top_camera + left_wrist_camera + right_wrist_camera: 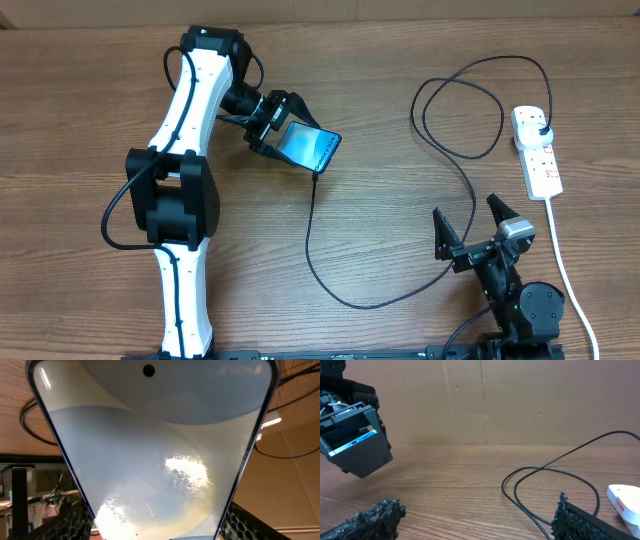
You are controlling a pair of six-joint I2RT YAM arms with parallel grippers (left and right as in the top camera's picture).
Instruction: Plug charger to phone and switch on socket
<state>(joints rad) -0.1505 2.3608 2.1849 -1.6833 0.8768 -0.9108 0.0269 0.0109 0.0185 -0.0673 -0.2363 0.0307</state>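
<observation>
My left gripper [283, 126] is shut on the phone [309, 147] and holds it tilted above the table at the upper middle. In the left wrist view the glowing phone [150, 450] fills the frame between the mesh fingers [250, 522]. The charger [311, 235] is a thin black cable. One end meets the phone's lower edge, and it loops across the table to a white plug [541, 128] seated in the white socket [537, 150] at the right. My right gripper [470, 222] stands open near the front right, nothing between its fingers [580, 520], with the cable [550, 467] just ahead.
The socket's thick white cord [565, 270] runs down the right side past my right arm's base [525, 305]. A cardboard wall [520, 400] closes off the far side of the wooden table [400, 230]. The socket's end [625, 502] shows at the right wrist view's right edge.
</observation>
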